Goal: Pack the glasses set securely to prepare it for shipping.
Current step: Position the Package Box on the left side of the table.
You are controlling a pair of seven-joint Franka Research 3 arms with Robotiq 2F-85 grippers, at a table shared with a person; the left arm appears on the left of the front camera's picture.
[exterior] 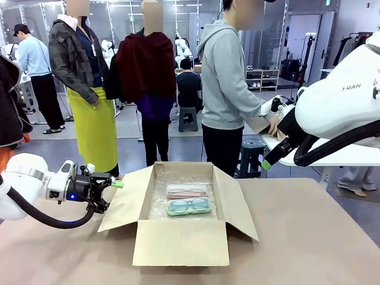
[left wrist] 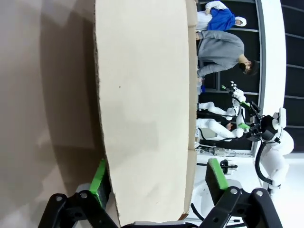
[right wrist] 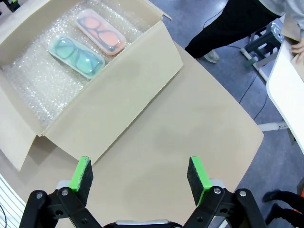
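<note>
The pink case (exterior: 186, 192) and mint-green case (exterior: 189, 206) lay side by side on bubble wrap (exterior: 178, 178) inside the open box (exterior: 178, 243) on the bench (exterior: 309, 237). The left pincer (exterior: 111, 195), released, straddled the left flap (exterior: 127, 199). A skewed pinch there could crease the flap or drag the box. The right pincer (right wrist: 140, 173) hung released and empty to the right of the box. With nothing covering them, the cases might shift in transit.

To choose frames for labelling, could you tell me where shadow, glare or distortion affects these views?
Front view: evenly lit, pale pink translucent plastic case and mint-green translucent plastic case sharp. Left wrist view: brown cardboard flap shadows the table. Right wrist view: wide-angle bending, both cases clear.
</note>
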